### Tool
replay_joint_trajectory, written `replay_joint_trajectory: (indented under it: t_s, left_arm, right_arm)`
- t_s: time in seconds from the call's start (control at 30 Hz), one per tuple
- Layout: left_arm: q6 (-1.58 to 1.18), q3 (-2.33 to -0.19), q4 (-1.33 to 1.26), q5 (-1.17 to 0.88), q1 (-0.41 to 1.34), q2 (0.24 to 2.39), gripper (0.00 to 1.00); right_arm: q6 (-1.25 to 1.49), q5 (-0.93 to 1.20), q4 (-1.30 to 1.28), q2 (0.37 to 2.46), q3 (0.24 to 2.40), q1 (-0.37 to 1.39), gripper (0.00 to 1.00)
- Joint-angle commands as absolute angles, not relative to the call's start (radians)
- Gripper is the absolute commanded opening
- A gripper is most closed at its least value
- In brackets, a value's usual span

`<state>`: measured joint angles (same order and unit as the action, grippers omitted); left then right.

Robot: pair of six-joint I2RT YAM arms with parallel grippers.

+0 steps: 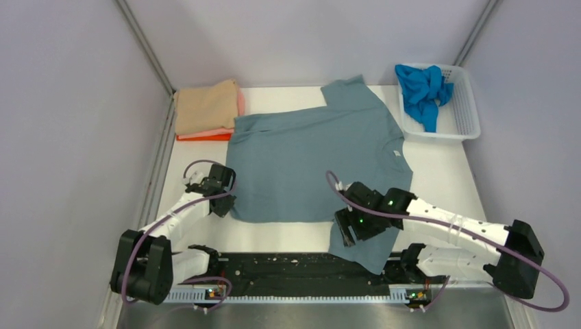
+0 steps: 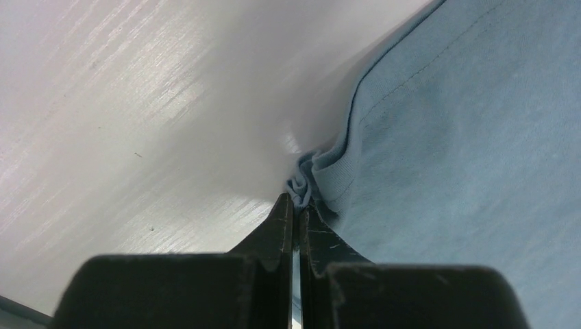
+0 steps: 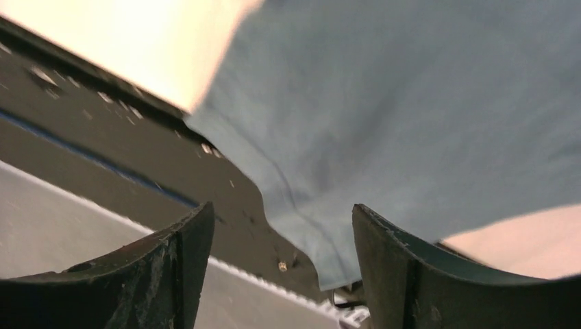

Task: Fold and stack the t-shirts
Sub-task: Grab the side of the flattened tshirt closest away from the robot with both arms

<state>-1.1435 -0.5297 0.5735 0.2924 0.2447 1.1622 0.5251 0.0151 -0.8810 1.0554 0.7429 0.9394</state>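
Cloth first: the grey-blue t-shirt lies spread flat across the middle of the white surface, its collar toward the right side. One sleeve points to the far wall. The other sleeve reaches over the black strip at the near edge.

My left tool is clenched on that shirt's near left corner. In the left wrist view its jaws are almost together, with a small bunched fold of the hem pinched at the tips.

My right tool is released, jaws wide apart, over the near sleeve where it crosses the strip. I cannot tell whether it touches the cloth.

In the far left corner sits a folded stack, with the tan t-shirt on top, a pink edge under it and an orange edge lowest. In the far right corner the bright blue t-shirt lies crumpled in the white mesh basket.
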Motion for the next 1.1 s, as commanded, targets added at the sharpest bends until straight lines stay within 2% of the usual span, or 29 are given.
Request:
replay_joint_trajectory:
  t_s: [0.0, 0.13, 0.27, 0.47, 0.53, 0.63, 0.7, 0.73, 1.07]
  left_arm:
    - [-1.134, -0.499, 0.551, 0.232, 0.247, 1.168, 0.00]
    - [-1.138, -0.492, 0.560, 0.237, 0.247, 1.134, 0.00]
    - [-1.141, -0.489, 0.569, 0.238, 0.247, 1.119, 0.00]
    - [-1.143, -0.482, 0.577, 0.239, 0.247, 1.109, 0.00]
    - [-1.144, -0.475, 0.574, 0.239, 0.247, 1.104, 0.00]
    - [-1.143, -0.467, 0.575, 0.235, 0.247, 1.091, 0.00]
    - [-1.143, -0.464, 0.590, 0.234, 0.246, 1.079, 0.00]
    - [-1.144, -0.461, 0.604, 0.235, 0.247, 1.071, 0.00]
    - [-1.178, -0.398, 0.814, 0.178, 0.246, 0.800, 0.00]
  right_arm:
    - [0.648, 0.067, -1.080, 1.085, 0.681, 1.054, 0.71]
    - [0.714, 0.078, -1.102, 1.104, 0.612, 1.115, 0.67]
    - [0.733, 0.084, -0.988, 1.110, 0.563, 1.121, 0.64]
    - [0.761, -0.021, -0.930, 1.193, 0.544, 1.121, 0.59]
    - [0.793, -0.066, -0.940, 1.209, 0.547, 1.120, 0.48]
    - [0.851, -0.132, -0.972, 1.193, 0.557, 1.121, 0.16]
    - [0.884, -0.164, -0.999, 1.157, 0.572, 1.121, 0.03]
    - [0.897, -0.177, -1.013, 1.126, 0.583, 1.121, 0.00]
    - [0.980, -0.040, -1.233, 0.839, 0.683, 1.152, 0.00]
